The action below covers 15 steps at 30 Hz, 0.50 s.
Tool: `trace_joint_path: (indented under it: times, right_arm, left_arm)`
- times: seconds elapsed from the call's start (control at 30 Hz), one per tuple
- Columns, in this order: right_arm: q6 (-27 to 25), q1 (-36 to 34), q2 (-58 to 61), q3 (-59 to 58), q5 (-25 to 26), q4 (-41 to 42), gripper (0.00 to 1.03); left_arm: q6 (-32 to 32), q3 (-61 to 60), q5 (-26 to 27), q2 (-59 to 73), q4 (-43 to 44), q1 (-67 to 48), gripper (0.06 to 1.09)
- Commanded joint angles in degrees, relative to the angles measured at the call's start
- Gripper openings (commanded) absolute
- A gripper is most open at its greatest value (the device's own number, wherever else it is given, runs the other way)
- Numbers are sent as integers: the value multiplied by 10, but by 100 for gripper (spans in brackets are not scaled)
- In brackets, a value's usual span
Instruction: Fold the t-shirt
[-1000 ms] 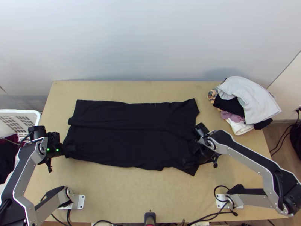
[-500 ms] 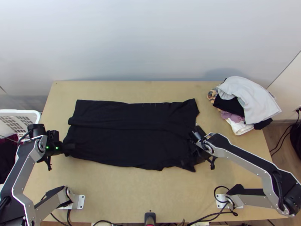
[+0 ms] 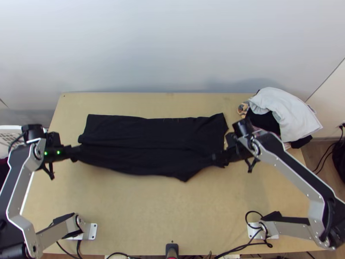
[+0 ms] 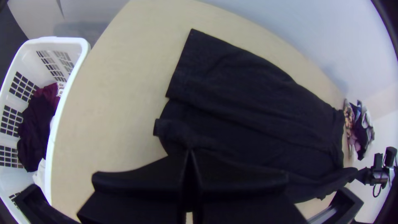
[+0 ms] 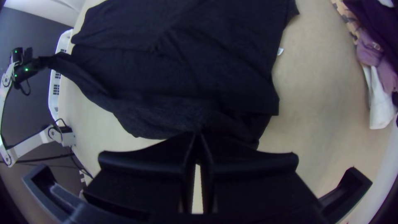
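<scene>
Soft, fairly even light falls across my bench (image 3: 172,216) and the pale wall (image 3: 164,47) beyond its far edge, from a source I can't make out; faint, soft-edged shadows lie below my right arm (image 3: 293,162), and a dull patch of shade sits on the wall by the bench's far right corner. The black t-shirt (image 3: 146,134) swallows so much light that its creases barely read, while small green lamps (image 3: 58,152) glow on my left arm (image 3: 19,177). Both wrist views bow the bench's straight edges and darken toward the corners.
</scene>
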Motion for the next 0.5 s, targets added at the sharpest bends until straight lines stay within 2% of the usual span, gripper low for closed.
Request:
trace_joint_path:
  times: [0.0, 0.23, 0.47]
  right_arm:
    - [4, -48, 66, 94, -9, 2, 3]
    - [16, -78, 179, 211, -9, 12, 3]
    - [31, -87, 297, 322, -13, 12, 3]
  left_arm:
    - [-58, 94, 5, 77, 8, -22, 10]
    - [-107, 194, -4, 184, 73, -34, 10]
    - [-119, 273, -30, 282, 125, -51, 10]
